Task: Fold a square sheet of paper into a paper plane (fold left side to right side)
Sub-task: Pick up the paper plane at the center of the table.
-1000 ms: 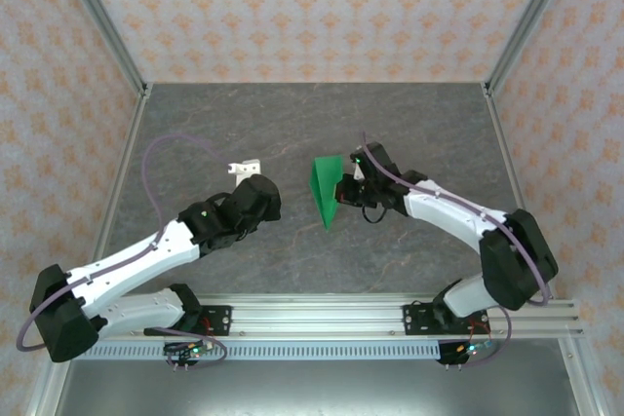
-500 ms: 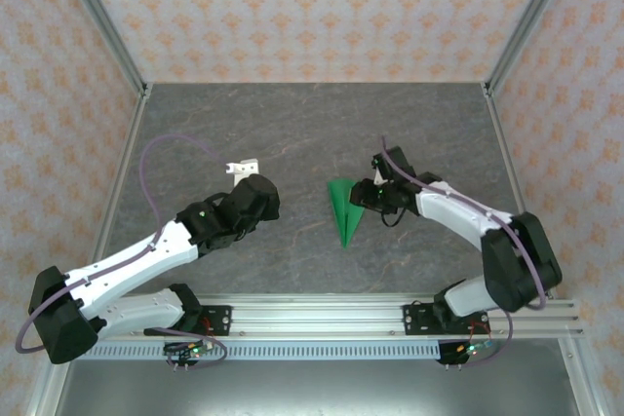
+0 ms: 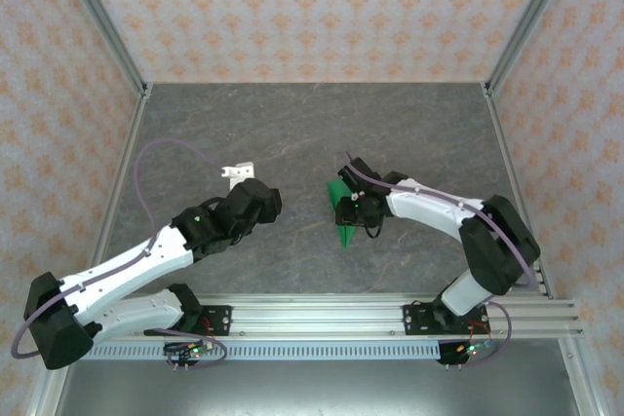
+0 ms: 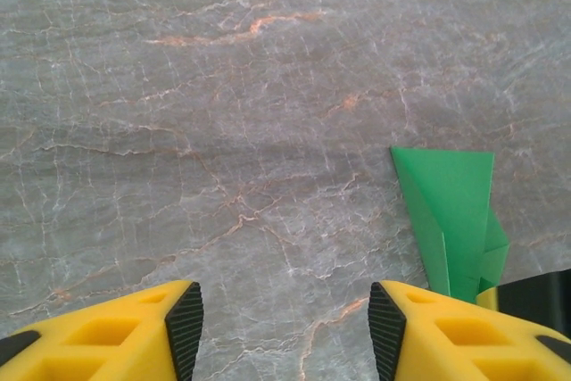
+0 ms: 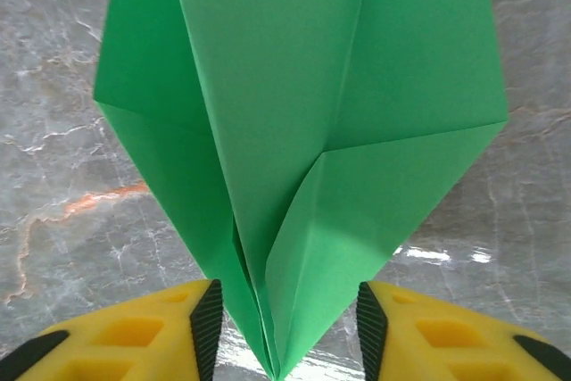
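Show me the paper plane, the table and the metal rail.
paper plane (image 5: 294,131): right wrist view, middle of the green paper.
table (image 3: 292,124): top external view, bare grey surface beyond the arms.
metal rail (image 3: 322,317): top external view, stretch between the arm bases.

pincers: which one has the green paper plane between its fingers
The right pincer: the paper plane has its pointed end lying between the open fingers. The left pincer has bare table between its fingers, with the plane off to one side.
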You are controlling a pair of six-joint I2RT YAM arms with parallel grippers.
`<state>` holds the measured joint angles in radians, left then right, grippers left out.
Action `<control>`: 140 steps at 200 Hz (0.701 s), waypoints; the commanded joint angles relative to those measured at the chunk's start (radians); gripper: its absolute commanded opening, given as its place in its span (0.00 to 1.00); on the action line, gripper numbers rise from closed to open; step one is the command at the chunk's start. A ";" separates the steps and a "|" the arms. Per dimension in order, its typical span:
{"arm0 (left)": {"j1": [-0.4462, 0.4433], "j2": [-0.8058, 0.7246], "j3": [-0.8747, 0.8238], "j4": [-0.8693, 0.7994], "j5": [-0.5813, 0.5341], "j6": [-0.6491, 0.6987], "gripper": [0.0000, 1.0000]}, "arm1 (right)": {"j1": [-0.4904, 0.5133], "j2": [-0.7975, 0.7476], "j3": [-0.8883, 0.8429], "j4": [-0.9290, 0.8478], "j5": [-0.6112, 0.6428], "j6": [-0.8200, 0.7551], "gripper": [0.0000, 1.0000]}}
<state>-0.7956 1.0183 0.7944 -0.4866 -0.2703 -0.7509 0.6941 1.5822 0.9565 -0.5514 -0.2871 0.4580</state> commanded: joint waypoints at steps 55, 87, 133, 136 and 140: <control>0.006 -0.041 -0.018 -0.034 -0.062 -0.001 0.58 | 0.018 0.095 0.071 -0.016 0.044 0.011 0.33; 0.007 -0.047 -0.015 -0.038 -0.069 0.004 0.59 | 0.018 0.128 0.093 -0.026 0.059 0.002 0.27; 0.006 -0.059 -0.009 -0.069 -0.086 0.012 0.61 | -0.009 0.182 0.217 -0.088 0.097 -0.045 0.03; 0.007 -0.061 -0.008 -0.072 -0.086 0.014 0.61 | -0.018 0.190 0.233 -0.097 0.098 -0.051 0.03; 0.007 -0.066 -0.008 -0.074 -0.088 0.016 0.62 | -0.028 0.199 0.255 -0.112 0.096 -0.060 0.03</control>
<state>-0.7956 0.9817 0.7822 -0.5098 -0.2974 -0.7498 0.7036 1.7466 1.0985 -0.5865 -0.2478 0.4435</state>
